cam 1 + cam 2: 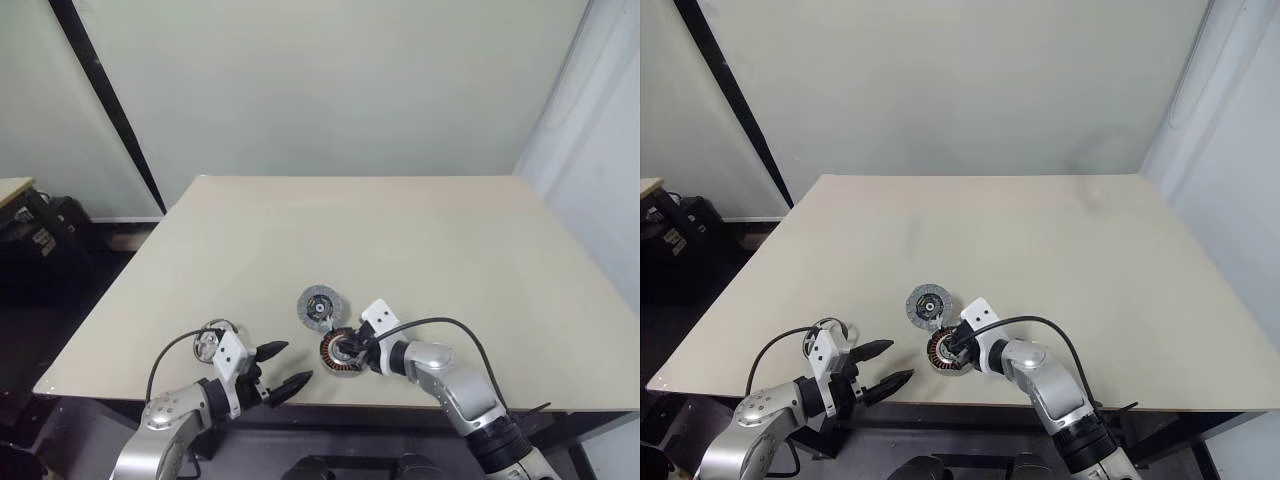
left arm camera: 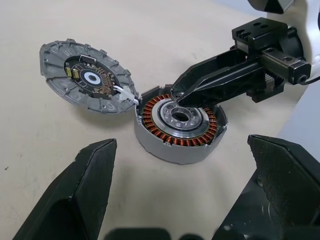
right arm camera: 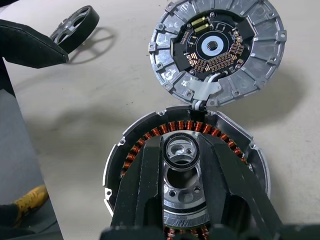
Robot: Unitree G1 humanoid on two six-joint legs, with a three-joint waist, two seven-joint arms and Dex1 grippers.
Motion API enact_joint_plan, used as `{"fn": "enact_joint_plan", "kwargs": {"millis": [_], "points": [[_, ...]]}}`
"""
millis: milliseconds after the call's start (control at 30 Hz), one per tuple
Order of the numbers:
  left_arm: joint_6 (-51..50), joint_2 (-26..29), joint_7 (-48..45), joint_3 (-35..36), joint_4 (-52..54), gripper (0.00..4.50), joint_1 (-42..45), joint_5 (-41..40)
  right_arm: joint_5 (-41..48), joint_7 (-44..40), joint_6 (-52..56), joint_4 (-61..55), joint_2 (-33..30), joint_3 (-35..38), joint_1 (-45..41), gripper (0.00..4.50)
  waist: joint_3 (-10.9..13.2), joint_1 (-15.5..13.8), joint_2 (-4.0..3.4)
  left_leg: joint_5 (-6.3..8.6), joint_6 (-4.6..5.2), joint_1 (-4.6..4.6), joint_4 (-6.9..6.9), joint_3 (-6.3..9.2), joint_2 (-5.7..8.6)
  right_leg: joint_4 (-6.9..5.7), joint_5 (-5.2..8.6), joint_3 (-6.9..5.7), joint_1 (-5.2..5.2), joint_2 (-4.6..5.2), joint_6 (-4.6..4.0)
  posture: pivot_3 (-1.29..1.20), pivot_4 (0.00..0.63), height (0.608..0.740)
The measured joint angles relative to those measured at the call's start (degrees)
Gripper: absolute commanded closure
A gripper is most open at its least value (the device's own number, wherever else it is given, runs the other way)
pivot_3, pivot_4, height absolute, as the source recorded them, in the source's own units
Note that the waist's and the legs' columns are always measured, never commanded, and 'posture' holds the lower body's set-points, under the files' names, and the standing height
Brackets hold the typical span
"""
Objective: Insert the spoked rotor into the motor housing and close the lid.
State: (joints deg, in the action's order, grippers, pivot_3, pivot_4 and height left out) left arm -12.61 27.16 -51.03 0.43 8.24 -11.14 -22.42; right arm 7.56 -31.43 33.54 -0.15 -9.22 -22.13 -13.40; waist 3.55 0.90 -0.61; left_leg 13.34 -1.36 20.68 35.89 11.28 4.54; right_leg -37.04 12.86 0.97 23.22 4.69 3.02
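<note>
Right tool clamps the motor housing by its centre hub to pin it on the counter, lid lying open just behind it, while left tool hangs released beside it, spoked rotor further left, not yet picked.

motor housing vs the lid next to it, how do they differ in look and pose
The motor housing is a deeper cup ringed with copper windings round a silver hub; the lid is a thin flat disc showing a dark circuit board. The housing sits flat on the table with the right hand at its hub; the lid leans beside it, untouched. Both are round, grey-rimmed and similar in width, joined by a short white wire.
</note>
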Motion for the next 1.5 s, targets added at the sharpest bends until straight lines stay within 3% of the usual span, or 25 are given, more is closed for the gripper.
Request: {"fn": "enact_joint_plan", "kwargs": {"millis": [1500], "points": [[0.2,-0.1,0.2,-1.3,0.0,0.0,0.0,0.1,-3.3,-0.8,-2.6,3.3,0.4,-1.9,0.1,3.81,0.0,0.0,0.0,0.0,0.0,-0.05,0.02,0.0,-0.21,-0.01,-0.08,0.04,-0.01,-0.29,-0.1,0.0,0.0,0.74]]}}
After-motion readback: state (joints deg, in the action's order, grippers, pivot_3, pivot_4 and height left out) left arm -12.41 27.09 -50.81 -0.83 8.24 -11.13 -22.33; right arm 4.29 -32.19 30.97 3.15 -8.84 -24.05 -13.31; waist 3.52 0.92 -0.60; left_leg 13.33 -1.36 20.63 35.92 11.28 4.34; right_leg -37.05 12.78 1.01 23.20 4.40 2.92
